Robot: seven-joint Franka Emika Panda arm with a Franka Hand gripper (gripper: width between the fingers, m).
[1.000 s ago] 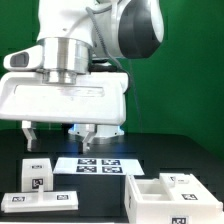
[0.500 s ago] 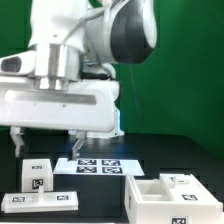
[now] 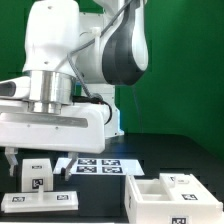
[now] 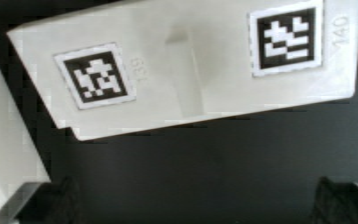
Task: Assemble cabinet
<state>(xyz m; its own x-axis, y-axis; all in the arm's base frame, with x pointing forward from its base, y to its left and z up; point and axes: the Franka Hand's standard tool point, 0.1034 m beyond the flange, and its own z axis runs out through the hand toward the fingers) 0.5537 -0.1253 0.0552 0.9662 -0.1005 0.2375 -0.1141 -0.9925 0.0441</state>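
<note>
- Your fingers (image 4: pixel 30 206) are spread wide, nothing between them.
- They hover over a two-tag panel (image 4: pixel 176 75) on the counter (image 4: pixel 176 170).
- The box (image 3: pixel 160 196) sits well apart.

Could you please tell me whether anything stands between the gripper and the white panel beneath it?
Nothing visible does. In the wrist view the white panel lies uncovered ahead of the open gripper, and only dark table surface shows between the fingers and the panel's near edge.
</note>
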